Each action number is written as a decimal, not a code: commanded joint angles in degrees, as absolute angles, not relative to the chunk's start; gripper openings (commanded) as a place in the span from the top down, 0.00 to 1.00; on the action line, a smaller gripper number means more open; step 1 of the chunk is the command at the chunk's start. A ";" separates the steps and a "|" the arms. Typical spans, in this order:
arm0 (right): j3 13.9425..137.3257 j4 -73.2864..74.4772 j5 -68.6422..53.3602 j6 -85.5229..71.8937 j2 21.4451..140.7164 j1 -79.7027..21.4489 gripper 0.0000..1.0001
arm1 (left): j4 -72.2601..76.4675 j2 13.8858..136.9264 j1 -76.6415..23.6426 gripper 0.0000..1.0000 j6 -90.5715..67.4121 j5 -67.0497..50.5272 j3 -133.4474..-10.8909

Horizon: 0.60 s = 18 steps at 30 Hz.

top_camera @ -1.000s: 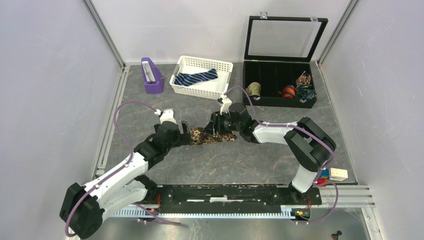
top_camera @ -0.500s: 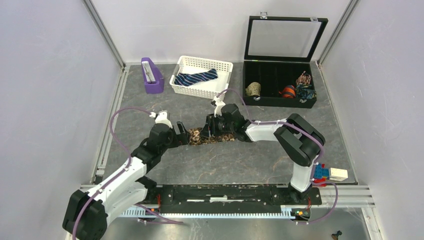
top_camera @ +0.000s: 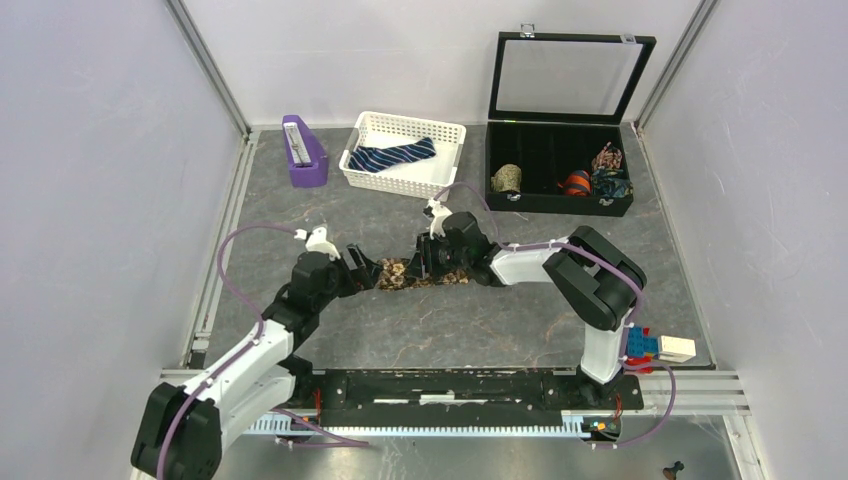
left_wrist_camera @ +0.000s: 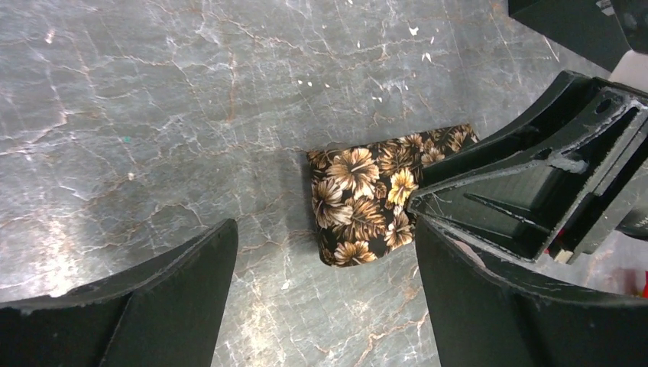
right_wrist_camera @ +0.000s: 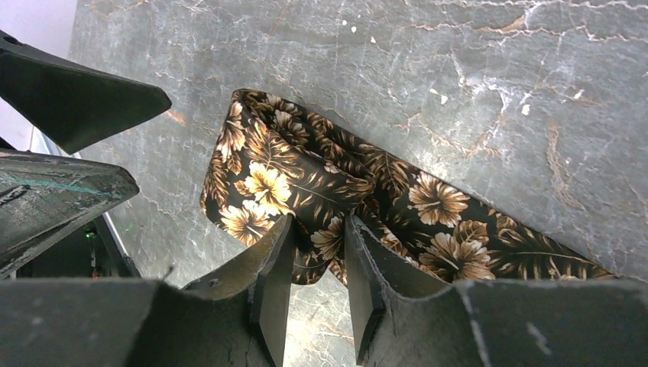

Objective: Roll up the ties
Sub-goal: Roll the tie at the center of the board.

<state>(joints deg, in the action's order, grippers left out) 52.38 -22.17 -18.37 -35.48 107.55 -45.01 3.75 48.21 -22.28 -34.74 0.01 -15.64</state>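
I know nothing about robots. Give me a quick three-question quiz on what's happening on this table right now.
1. True or false: the left hand is gripping the floral tie.
2. Where is the striped tie? A) in the basket B) in the black case C) flat on the table
3. Which hand pinches a fold of the floral tie?
Key: 1 false, it is open. 2 A. 3 the right hand.

Robotics lab cell, white panel walls (top_camera: 100, 150), aluminium corner posts (top_camera: 207, 68), grey marbled tabletop (top_camera: 450, 325), black mounting rail (top_camera: 450, 385)
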 commanded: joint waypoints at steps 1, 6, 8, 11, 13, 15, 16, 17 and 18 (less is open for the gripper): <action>50.91 -23.49 -16.91 -33.74 107.93 -45.35 0.64 | 11.98 49.73 -21.33 0.10 -37.61 -5.67 -14.12; 50.36 -23.95 -17.02 -33.59 108.46 -45.26 0.64 | 16.25 51.66 -21.06 0.14 -38.90 -7.51 -12.63; 50.36 -24.17 -17.19 -33.66 108.72 -45.31 0.64 | 18.22 52.65 -20.94 0.15 -39.20 -8.40 -12.01; 50.32 -24.36 -17.21 -33.62 108.98 -45.22 0.64 | 21.33 55.06 -20.94 0.19 -39.34 -9.51 -11.45; 50.30 -24.36 -17.02 -33.54 109.04 -45.11 0.64 | 23.89 57.00 -20.74 0.21 -39.75 -9.96 -10.84; 50.27 -24.50 -17.06 -33.57 109.36 -44.94 0.64 | 26.82 59.28 -20.50 0.22 -40.32 -10.82 -10.21; 50.18 -24.65 -17.22 -33.49 109.50 -44.85 0.64 | 28.51 60.71 -20.48 0.23 -40.70 -11.21 -9.87; 50.14 -24.83 -17.24 -33.54 109.60 -44.81 0.64 | 30.45 62.01 -20.35 0.23 -41.01 -11.69 -9.48; 50.14 -24.79 -17.36 -33.57 109.72 -44.81 0.64 | 32.91 63.60 -20.22 0.24 -41.24 -12.47 -9.12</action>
